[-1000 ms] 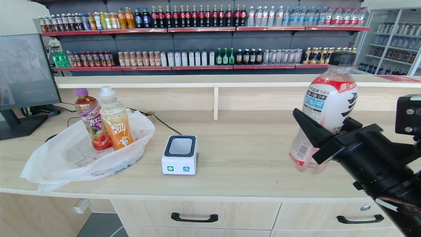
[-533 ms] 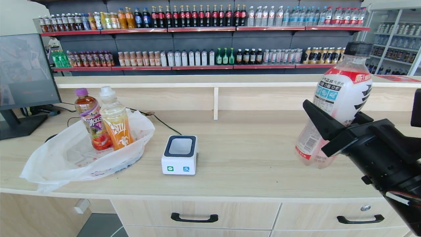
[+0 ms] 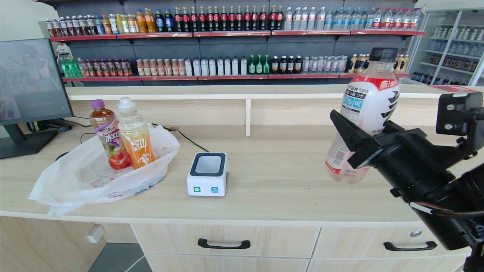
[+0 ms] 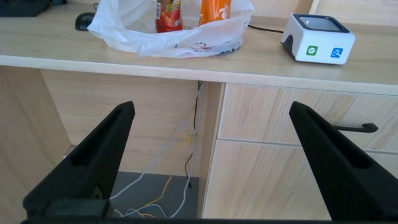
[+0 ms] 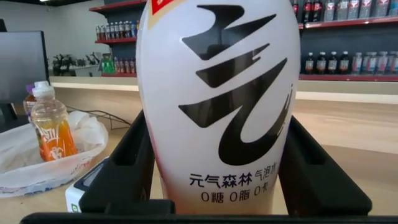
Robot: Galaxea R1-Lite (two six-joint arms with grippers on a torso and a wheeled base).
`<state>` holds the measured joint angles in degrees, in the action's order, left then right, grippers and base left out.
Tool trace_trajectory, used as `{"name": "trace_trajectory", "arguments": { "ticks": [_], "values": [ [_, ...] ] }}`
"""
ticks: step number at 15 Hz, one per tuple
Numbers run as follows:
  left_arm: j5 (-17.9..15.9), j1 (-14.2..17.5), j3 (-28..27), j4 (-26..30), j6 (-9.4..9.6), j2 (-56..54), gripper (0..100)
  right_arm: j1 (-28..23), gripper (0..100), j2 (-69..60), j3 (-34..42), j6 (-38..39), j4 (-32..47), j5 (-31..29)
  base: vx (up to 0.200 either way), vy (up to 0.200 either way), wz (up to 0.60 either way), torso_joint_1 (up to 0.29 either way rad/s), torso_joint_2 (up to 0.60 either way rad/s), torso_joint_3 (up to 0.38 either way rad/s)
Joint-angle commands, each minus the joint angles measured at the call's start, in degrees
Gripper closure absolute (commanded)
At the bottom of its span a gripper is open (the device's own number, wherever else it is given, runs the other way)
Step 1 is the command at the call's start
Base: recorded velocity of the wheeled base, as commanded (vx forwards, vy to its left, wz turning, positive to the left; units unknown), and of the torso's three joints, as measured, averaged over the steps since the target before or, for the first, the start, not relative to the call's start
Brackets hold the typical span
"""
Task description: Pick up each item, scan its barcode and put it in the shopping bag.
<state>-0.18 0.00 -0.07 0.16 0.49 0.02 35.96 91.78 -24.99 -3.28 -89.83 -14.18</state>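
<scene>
My right gripper point(image 3: 372, 141) is shut on a pale pink drink bottle point(image 3: 363, 113) with a black cap, held upright above the right part of the counter. Up close in the right wrist view the same bottle point(image 5: 217, 106) stands between the two fingers. A white barcode scanner point(image 3: 207, 174) sits mid-counter, well left of the bottle. The white shopping bag point(image 3: 94, 173) lies at the left with an orange bottle point(image 3: 135, 134) and a purple-capped bottle point(image 3: 107, 134) standing in it. My left gripper point(image 4: 208, 162) hangs open below the counter's front edge, nothing between its fingers.
A monitor point(image 3: 30, 90) stands at the far left with cables behind the bag. A raised ledge point(image 3: 249, 96) runs along the counter's back. Drawers with black handles point(image 3: 223, 244) sit under the counter. Shelves of drinks line the back wall.
The right gripper with the pink bottle rose and swung right, then came back left and farther over the counter. The head camera has shifted slightly.
</scene>
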Motion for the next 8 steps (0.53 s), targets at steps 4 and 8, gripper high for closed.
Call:
{"name": "trace_trajectory", "arguments": {
  "ticks": [4,8],
  "values": [
    [0.01,0.00,-0.01,-0.07,-0.14,-0.02,0,0.07,100,0.15,0.47,-0.15,-0.17,0.03,0.000,0.200,0.00,0.007,0.00,0.001],
    [0.01,0.00,-0.01,-0.07,-0.14,-0.02,0,0.07,100,-0.46,0.82,-0.15,-0.17,0.03,0.000,0.200,0.00,0.000,0.00,0.004]
  ]
}}
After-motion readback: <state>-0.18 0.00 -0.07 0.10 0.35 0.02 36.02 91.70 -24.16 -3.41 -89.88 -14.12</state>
